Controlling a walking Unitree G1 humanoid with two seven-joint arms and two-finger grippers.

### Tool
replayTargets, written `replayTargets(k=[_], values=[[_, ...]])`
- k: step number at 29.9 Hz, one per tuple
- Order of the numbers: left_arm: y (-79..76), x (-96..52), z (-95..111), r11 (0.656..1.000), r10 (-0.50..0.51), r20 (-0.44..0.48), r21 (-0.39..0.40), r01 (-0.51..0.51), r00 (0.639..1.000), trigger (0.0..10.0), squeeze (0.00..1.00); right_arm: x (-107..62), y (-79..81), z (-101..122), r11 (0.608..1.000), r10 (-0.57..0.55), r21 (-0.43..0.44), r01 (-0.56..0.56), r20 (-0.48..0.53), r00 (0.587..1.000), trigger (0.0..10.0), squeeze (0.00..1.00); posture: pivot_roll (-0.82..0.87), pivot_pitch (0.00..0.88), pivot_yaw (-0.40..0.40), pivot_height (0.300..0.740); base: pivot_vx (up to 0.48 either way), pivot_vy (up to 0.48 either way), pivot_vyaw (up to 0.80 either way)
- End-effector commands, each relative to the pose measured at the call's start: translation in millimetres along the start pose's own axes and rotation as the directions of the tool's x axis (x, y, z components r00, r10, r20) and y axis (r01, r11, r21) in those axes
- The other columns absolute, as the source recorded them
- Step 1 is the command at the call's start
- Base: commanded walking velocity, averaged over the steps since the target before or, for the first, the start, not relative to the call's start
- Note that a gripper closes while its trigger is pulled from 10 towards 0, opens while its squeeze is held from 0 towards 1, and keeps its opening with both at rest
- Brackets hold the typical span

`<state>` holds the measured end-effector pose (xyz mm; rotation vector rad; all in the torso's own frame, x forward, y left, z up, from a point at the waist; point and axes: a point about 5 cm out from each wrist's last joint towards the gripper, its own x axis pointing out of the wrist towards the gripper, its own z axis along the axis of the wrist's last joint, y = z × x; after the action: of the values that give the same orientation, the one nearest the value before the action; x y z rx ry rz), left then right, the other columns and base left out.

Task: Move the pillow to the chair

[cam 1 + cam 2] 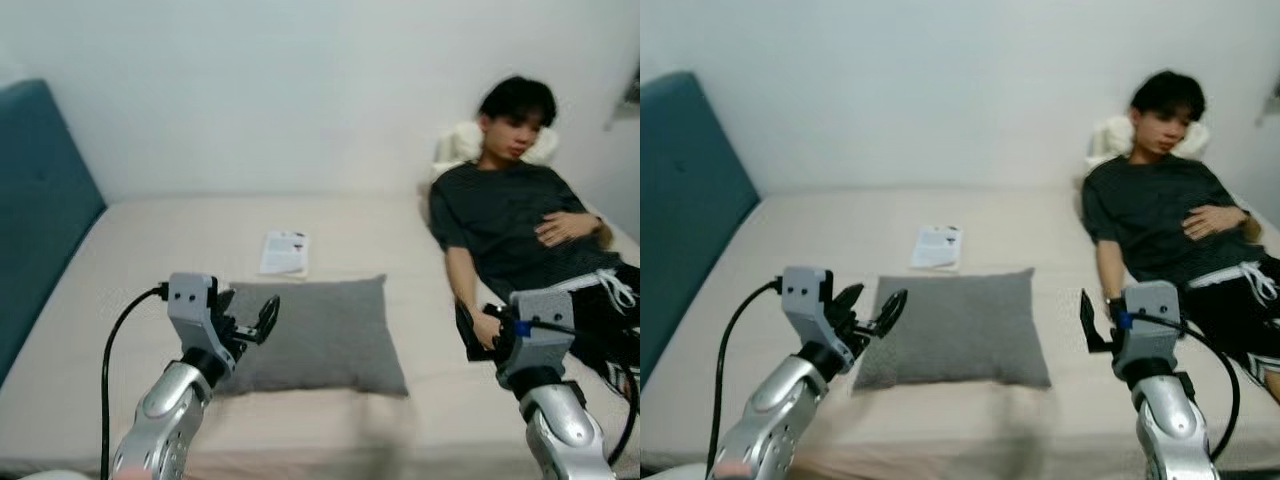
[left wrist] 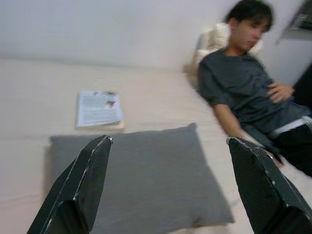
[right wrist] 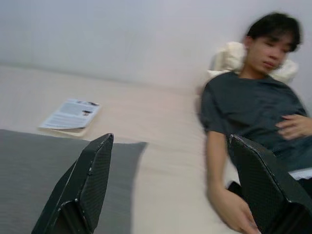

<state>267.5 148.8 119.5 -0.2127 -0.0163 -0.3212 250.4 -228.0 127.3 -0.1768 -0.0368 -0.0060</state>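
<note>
Grey pillow [image 1: 320, 335] lay flat on the beige bed [image 1: 150, 250], near its front edge, roughly mid-width. Rectangular, plain cloth, lightly plump, corners slightly pointed; long side ran across the bed. A thin booklet [image 1: 285, 252] lay just beyond its far edge, apart from it. A reclining person [image 1: 510, 215] was off to its right, not touching it. No chair could be made out.

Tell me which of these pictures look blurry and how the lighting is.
Head views: even, soft indoor light, slightly soft focus, gray pillow readable. Left wrist view: pillow and booklet mildly blurred. Right wrist view: blurriest, the person smeared. No glare anywhere.
</note>
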Motion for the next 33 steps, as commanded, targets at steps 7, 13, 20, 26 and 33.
replayTargets(k=[7, 13, 20, 26, 33], values=[[2.0, -0.6, -1.1, 1.0, 0.006, -0.001, -0.015, -0.006, 1.0, 10.0, 0.0, 0.9, -0.3, -5.6, 1.0, -0.007, 0.007, 0.008, -0.066, 0.998, 10.0, 0.0, -0.09, 0.014, 0.002, 0.735, 0.0, 0.0, 0.0], [2.2, -0.6, -0.6, 1.0, 0.005, 0.0, -0.018, -0.005, 1.0, 10.0, 0.0, 1.7, -0.4, -6.5, 1.0, -0.011, -0.006, 0.01, -0.081, 0.997, 10.0, 0.0, -0.09, 0.014, 0.002, 0.715, 0.0, 0.0, 0.0], [-0.7, 0.3, -1.1, 0.996, -0.045, -0.005, -0.076, 0.045, 0.999, 10.0, 0.0, 2.4, -1.2, -7.2, 1.0, -0.016, -0.013, 0.015, -0.094, 0.995, 10.0, 0.0, -0.09, 0.014, 0.0, 0.685, 0.0, 0.0, 0.0], [-4.2, 0.9, 0.3, 0.994, -0.095, -0.012, -0.047, 0.095, 0.995, 10.0, 0.0, 2.4, -1.4, -7.2, 1.0, -0.017, -0.012, 0.016, -0.106, 0.994, 10.0, 0.0, -0.09, 0.016, 0.001, 0.665, 0.0, 0.0, 0.0], [-6.2, 0.8, 0.0, 0.994, -0.107, -0.025, 0.03, 0.107, 0.994, 10.0, 0.0, 2.5, -1.7, -8.8, 1.0, -0.019, 0.002, 0.02, -0.114, 0.993, 10.0, 0.0, -0.09, 0.012, 0.0, 0.635, 0.0, 0.0, 0.0]])
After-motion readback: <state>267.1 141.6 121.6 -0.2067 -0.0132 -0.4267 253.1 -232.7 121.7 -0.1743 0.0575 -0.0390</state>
